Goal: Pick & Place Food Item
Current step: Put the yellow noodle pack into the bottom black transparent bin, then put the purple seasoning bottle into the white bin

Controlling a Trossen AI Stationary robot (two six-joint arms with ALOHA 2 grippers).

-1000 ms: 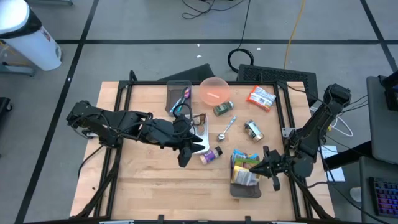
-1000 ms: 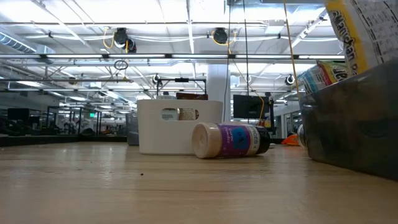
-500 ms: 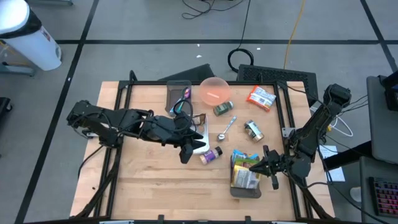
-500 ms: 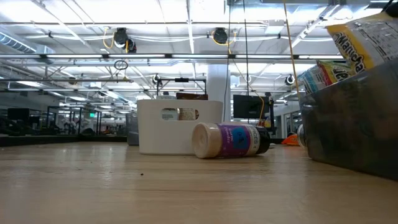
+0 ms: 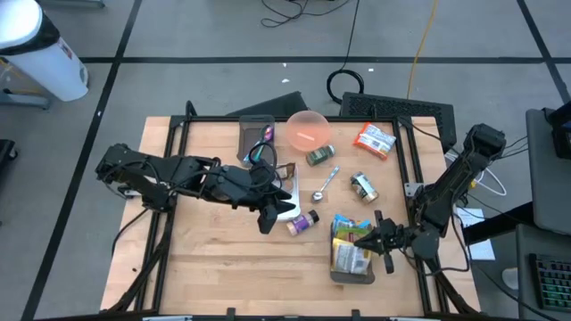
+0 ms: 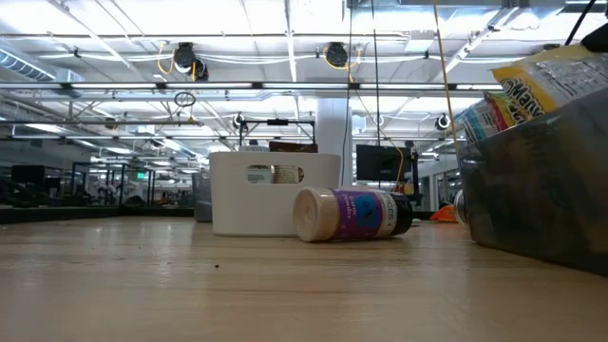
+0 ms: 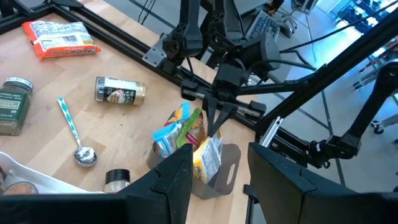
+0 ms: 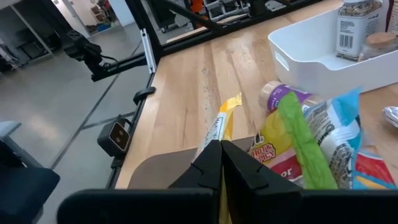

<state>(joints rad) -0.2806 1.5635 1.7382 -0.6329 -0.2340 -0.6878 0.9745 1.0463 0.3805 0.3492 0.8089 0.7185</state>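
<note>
A yellow noodle packet (image 8: pixel 221 123) stands among several food packets in the grey bin (image 5: pixel 359 275) near the table's near right edge. It also shows tilted at the top right of the low view (image 6: pixel 556 74). My right gripper (image 5: pixel 378 242) is at the bin's right side, shut on that packet. My left gripper (image 5: pixel 266 222) is open and empty, hovering by the white bin (image 5: pixel 287 208) at mid-table. A purple-labelled spice bottle (image 5: pixel 303 222) lies on its side beside it. My right gripper pinches the yellow packet's upper edge (image 8: pixel 219 138) between its two shut fingers. The fingers come nearly level from the table's right side. The packet leans tilted over the grey bin's rim, against the other packets.
A pink bowl (image 5: pixel 308 130), a dark tray (image 5: pixel 257 138), an orange packet (image 5: pixel 375 140), a green-lidded jar (image 5: pixel 319 156), a spoon (image 5: pixel 325 184) and a can (image 5: pixel 363 187) lie on the table's far half. Bare wood shows at the near left.
My right gripper has come down a little with the yellow packet. The packet has gone down and tipped over from nearly upright to a flatter tilt above the grey bin.
</note>
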